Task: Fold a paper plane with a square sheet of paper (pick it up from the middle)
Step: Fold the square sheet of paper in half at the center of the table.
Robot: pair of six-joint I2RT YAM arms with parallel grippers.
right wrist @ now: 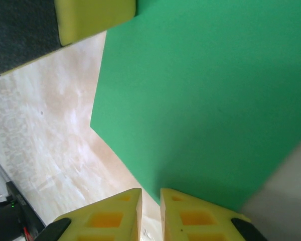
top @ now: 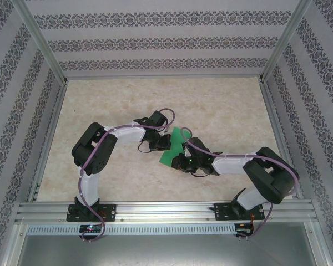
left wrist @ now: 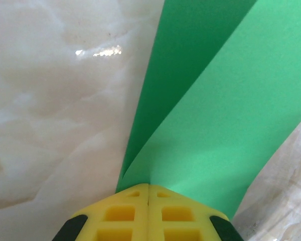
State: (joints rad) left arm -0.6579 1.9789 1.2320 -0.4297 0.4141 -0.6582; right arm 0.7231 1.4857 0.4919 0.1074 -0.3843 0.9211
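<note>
— Start at your left. What is that gripper doing?

— My left gripper (left wrist: 148, 188) is pinched tight on the green paper sheet (left wrist: 215, 125). Its two yellow fingers (left wrist: 118, 213) meet with no gap between them, and the sheet comes out right at the seam where they touch.

— Is the sheet flat?

— No. From my left wrist I see two layers. They start together at the fingers and spread apart farther out, the upper one bright and the lower one in shade. To their left lies the glossy marbled table (left wrist: 50, 125).

— Where does the sheet sit overall?

— From above, it is near the middle of the table, between my two grippers, which reach in from either side and nearly meet. It sits at a slant, with one corner pointing away from me. I cannot tell whether its lower edge touches the table.

— Now the right.

— My right gripper (right wrist: 150, 193) is narrow but not closed. A thin slit shows between its yellow pads (right wrist: 190, 216), with pale table visible through the lower part of it. The sheet's near edge runs just past those tips, and a broad green face spreads above them. I cannot tell whether the pads touch the paper, and I would not call it a grip.

— Anything else in that wrist view?

— One finger of my left gripper, in the top left corner, at the sheet's far edge.
</note>
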